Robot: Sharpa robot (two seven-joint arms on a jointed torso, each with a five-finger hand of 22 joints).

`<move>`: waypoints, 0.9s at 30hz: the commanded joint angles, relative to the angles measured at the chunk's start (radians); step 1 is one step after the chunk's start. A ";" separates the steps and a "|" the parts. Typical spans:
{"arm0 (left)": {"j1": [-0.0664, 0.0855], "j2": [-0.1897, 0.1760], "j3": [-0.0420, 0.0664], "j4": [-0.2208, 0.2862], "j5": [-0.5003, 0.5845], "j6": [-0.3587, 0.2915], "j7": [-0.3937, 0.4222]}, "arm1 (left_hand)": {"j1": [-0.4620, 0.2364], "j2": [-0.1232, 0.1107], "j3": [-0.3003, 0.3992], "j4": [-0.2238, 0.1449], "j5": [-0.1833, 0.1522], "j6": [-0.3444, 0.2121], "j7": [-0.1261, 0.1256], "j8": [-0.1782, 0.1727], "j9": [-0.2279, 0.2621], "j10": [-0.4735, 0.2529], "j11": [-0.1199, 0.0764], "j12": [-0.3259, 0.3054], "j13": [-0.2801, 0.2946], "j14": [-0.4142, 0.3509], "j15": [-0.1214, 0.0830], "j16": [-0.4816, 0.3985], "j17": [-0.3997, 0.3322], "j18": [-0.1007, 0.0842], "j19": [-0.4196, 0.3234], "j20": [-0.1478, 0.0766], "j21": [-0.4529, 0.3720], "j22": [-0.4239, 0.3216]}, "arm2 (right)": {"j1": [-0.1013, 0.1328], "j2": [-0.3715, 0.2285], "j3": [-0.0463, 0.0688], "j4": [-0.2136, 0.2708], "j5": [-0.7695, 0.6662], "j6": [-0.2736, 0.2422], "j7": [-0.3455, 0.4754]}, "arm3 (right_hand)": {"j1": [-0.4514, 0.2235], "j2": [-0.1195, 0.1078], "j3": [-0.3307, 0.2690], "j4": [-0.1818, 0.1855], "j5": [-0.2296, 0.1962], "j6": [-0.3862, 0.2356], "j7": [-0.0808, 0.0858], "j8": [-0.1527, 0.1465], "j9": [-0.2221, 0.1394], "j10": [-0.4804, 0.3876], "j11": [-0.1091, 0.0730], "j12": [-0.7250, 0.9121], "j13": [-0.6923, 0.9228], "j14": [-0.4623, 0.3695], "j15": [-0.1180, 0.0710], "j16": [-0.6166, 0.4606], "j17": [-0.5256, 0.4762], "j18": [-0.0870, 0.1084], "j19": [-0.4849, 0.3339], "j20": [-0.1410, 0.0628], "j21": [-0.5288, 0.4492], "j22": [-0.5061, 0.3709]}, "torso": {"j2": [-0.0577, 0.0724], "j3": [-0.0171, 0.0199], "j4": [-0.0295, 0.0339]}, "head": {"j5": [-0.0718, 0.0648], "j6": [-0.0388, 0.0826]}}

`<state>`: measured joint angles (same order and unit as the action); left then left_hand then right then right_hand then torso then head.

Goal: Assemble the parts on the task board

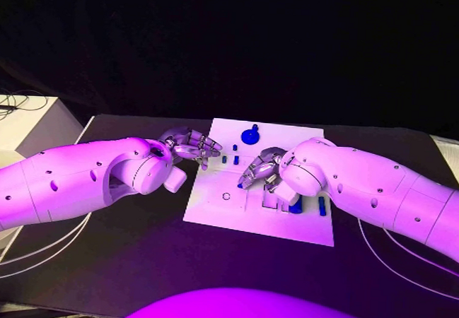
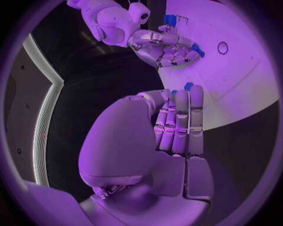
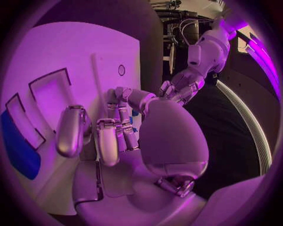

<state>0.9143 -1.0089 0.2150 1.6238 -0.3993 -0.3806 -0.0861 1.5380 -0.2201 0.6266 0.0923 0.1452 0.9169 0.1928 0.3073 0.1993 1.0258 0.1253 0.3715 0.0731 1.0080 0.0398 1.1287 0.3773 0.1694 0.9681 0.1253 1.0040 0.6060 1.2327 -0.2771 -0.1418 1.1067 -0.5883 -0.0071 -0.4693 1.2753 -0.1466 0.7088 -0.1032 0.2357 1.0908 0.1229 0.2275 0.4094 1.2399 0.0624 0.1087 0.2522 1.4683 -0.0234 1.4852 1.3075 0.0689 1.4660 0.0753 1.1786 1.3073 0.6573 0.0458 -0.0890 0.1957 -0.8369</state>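
Head view: the board (image 1: 249, 218) is lying mid-table, with a round blue part (image 1: 251, 135) standing near its far edge. The left hand (image 1: 190, 146) is hovering at its left edge, fingers curled.

Right wrist view: the right hand (image 3: 112, 129) is pinching a small blue part (image 3: 135, 113) over the board.

Left wrist view: the left hand's fingers (image 2: 179, 120) are partly open, holding nothing.

My left hand (image 1: 192, 146) hovers at the task board's (image 1: 257, 224) left edge, fingers curled. My right hand (image 1: 261, 169) reaches over its middle, near small blue parts (image 1: 233, 159).
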 commanded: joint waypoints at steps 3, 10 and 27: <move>0.000 0.002 0.001 0.002 0.004 0.000 0.008 | -0.001 -0.004 0.000 -0.005 0.005 0.008 0.002 -0.007 -0.001 0.007 -0.002 -0.003 0.001 0.008 0.000 -0.006 0.001 0.017 -0.004 0.000 0.003 0.001 | -0.003 0.001 -0.003 -0.001 -0.040 -0.013 -0.019 | -0.002 0.012 -0.006 0.000 0.005 -0.004 0.004 0.006 0.001 0.005 -0.005 0.003 0.002 0.064 0.000 -0.002 0.104 -0.004 0.052 -0.006 -0.006 0.172 | 0.000 0.0008 -0.0003 | 0.000 0.000; 0.000 0.002 0.001 0.002 0.004 0.000 0.008 | -0.001 -0.004 0.000 -0.005 0.005 0.008 0.002 -0.007 -0.001 0.007 -0.002 -0.003 0.001 0.008 0.000 -0.006 0.001 0.017 -0.004 0.000 0.003 0.001 | -0.003 0.001 -0.003 -0.001 -0.049 -0.024 -0.023 | -0.002 0.012 -0.006 0.000 0.005 -0.004 0.004 0.006 0.001 0.005 -0.005 0.003 0.002 0.064 0.000 -0.002 0.104 -0.004 0.052 -0.006 -0.006 0.172 | 0.000 0.0006 0.0001 | 0.000 0.000; 0.000 0.002 0.001 0.002 0.004 0.001 0.006 | -0.001 -0.004 0.000 -0.005 0.005 0.008 0.002 -0.007 -0.001 0.007 -0.002 -0.003 0.001 0.008 0.000 -0.006 0.001 0.017 -0.004 0.000 0.003 0.001 | -0.004 0.001 -0.003 0.000 -0.050 -0.028 -0.022 | -0.002 0.013 -0.008 -0.001 0.004 -0.005 0.004 0.007 0.002 0.005 -0.005 0.003 0.002 0.064 0.000 -0.003 0.103 -0.004 0.052 -0.006 -0.009 0.172 | 0.000 0.0002 0.0001 | 0.002 -0.001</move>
<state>0.9143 -1.0087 0.2151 1.6235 -0.3992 -0.3807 -0.0870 1.5380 -0.2201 0.6265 0.0924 0.1452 0.9169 0.1928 0.3073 0.1994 1.0258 0.1252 0.3715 0.0731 1.0080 0.0397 1.1287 0.3771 0.1694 0.9682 0.1253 1.0040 0.6057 1.2319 -0.2785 -0.1438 1.1065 -0.6245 -0.0266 -0.4894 1.2768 -0.1446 0.7061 -0.1058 0.2338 1.0893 0.1213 0.2308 0.4098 1.2458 0.0567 0.1088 0.2536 1.4683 -0.0234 1.4852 1.3074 0.0689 1.4660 0.0753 1.1730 1.3079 0.6573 0.0463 -0.0893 0.1958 -0.8376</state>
